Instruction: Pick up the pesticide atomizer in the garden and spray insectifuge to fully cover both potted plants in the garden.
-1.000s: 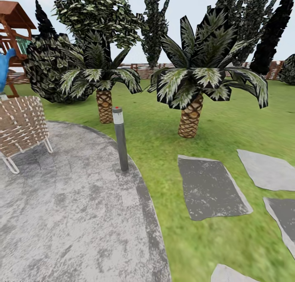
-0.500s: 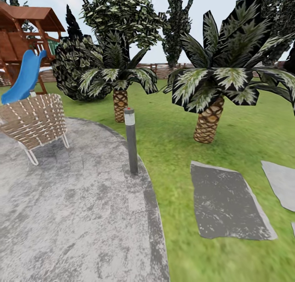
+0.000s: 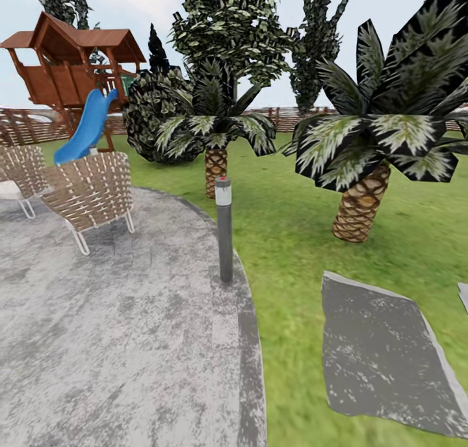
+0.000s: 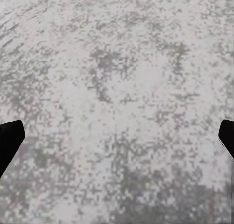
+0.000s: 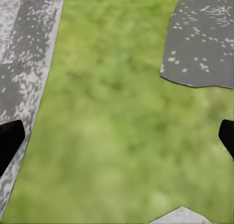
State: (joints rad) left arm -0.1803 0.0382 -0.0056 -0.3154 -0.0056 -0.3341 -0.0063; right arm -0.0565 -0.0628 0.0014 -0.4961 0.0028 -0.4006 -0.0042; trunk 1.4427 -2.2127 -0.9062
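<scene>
Stage: in transit, judging by the scene; searching for the atomizer and the potted plants, nothing grasped yet.

Atomizer: nowhere among the things on view, so direction from either gripper, long axis and nearer arm cannot be told.

Potted plants: none of the small grey-potted rosettes on view; white specks only on the stonework.

Garden: lawn (image 3: 286,219) ahead and right, fence (image 3: 26,125) at the far edge.

Left gripper (image 4: 117,136): spread wide, dark fingertips (image 4: 9,138) at the picture's two edges, nothing between, hanging over grey patio (image 4: 117,87).

Right gripper (image 5: 117,136): spread wide as well, empty, over grass (image 5: 117,116) between the patio edge (image 5: 27,48) and a stepping stone (image 5: 202,38).

Patio: curved grey paving (image 3: 117,330) at left in the head view, with a short lamp post (image 3: 224,229) at its rim.

Chairs: two wicker seats (image 3: 91,190) on the paving, far left.

Palms: one (image 3: 214,128) behind the post, a bigger one (image 3: 377,148) to the right; not the plants wanted.

Stone: dark slab (image 3: 383,356) in the grass, lower right.

Playhouse: wooden frame (image 3: 71,63) with a blue slide (image 3: 88,125), far left.

Containers: none to report.

Likely need: more turning or driving until the bottle comes in sight, then picking the arm by side.
</scene>
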